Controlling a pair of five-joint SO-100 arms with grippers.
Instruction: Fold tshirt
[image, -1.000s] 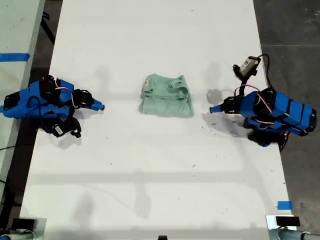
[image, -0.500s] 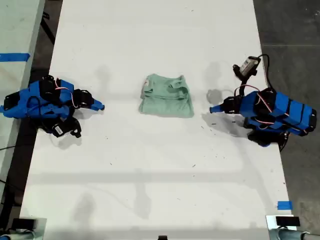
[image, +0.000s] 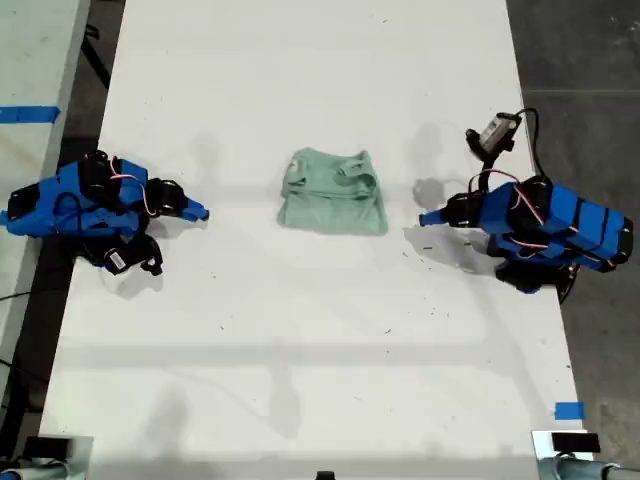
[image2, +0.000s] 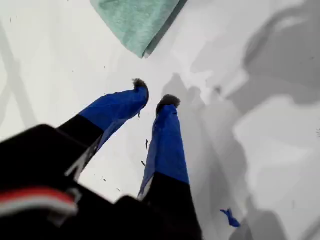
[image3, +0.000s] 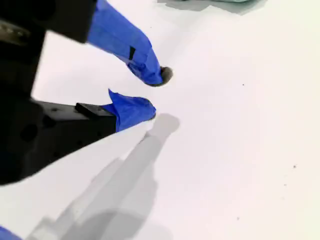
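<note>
Tshirt (image: 333, 192) lies as a compact, near-square bundle on the counter (image: 320, 330), midway between its two side edges and nearer the far edge than the near one. It looks already folded.

Two blue arms flank it, one at the exterior view's left (image: 90, 205) and one at the exterior view's right (image: 540, 225). Both point inward at the bundle; the right-hand one is nearer.

My first hand (image2: 154, 97) is narrow, nothing between the tips, with a tshirt corner just ahead. My second hand (image3: 157, 95) has a small gap, also empty, cloth further ahead.

I cannot tell for certain which exterior arm is which.

Nothing stands between either hand and the cloth. Blue tape (image: 568, 410) sits well apart, at the near corner.
</note>
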